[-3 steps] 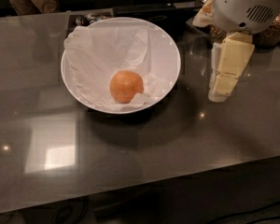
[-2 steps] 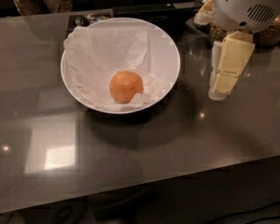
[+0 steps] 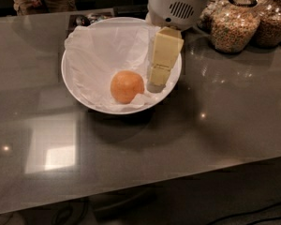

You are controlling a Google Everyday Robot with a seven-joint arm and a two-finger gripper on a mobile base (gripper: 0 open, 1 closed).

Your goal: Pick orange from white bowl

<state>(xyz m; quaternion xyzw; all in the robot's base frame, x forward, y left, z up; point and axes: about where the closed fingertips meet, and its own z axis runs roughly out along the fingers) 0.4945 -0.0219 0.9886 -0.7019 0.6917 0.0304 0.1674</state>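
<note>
The claw point(image 3: 158, 78) hangs above the bowl point(image 3: 64, 74), over its right side, just beside the orange point(image 3: 127, 86); the space above the fruit and to its left, over the crumpled paper point(image 3: 103, 50), is open. The bowl's right wall rises below the claw. Glass jars point(image 3: 232, 27) stand at the counter's point(image 3: 201, 139) far right corner, apart from the bowl.

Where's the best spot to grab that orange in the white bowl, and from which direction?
Probably across the orange at its widest middle, coming down from above. It is round, so any two opposite sides work, and the sloping walls of the white bowl would block a sideways approach. The gripper is beside the orange, over the bowl.
</note>
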